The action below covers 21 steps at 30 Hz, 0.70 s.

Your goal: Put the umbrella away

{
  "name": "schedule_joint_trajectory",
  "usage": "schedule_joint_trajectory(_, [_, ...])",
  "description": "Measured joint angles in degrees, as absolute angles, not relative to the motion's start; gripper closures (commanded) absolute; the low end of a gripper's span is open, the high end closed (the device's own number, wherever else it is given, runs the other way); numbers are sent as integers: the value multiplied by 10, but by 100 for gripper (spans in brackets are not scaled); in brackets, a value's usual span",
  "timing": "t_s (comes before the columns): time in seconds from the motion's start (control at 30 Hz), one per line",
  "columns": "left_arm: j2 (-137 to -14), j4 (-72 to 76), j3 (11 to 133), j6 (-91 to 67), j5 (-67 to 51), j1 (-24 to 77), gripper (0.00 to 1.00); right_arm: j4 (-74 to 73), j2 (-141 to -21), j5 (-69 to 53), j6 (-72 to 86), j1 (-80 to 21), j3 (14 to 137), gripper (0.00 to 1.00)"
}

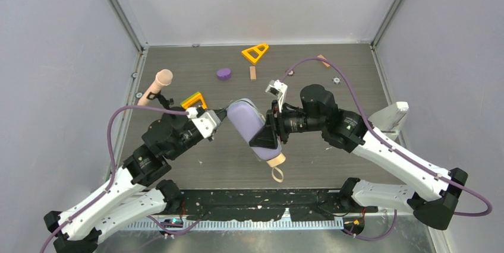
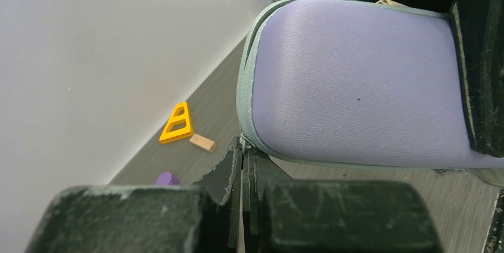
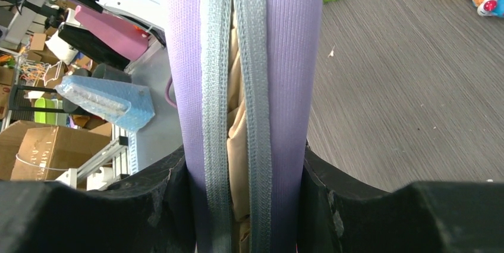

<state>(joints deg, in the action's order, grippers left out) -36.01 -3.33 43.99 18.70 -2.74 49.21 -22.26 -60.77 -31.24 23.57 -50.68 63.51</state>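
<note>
Here the umbrella is almost wholly inside a lavender case, which is held slanted over the middle of the tabletop. Only its small tan handle with the wrist loop comes out at the near end, and in the right wrist view a strip of beige fabric shows between the two grey zipper bands. The shaft and ribs are hidden, and the case is held clear of the tabletop. The right end effector clamps the case from both sides. The left end effector is fully closed at the far corner of the case, by the zipper; whether it pinches the pull is hard to make out. A pink-headed microphone stands to the left, and a purple block, a wooden piece and a yellow triangle lie farther back.
</note>
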Motion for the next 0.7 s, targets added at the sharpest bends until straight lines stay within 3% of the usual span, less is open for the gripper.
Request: schedule_joint_trajectory(0.7, [-340, -177, 425, 322, -15, 557, 100, -411, -685, -345, 110, -527, 683, 94])
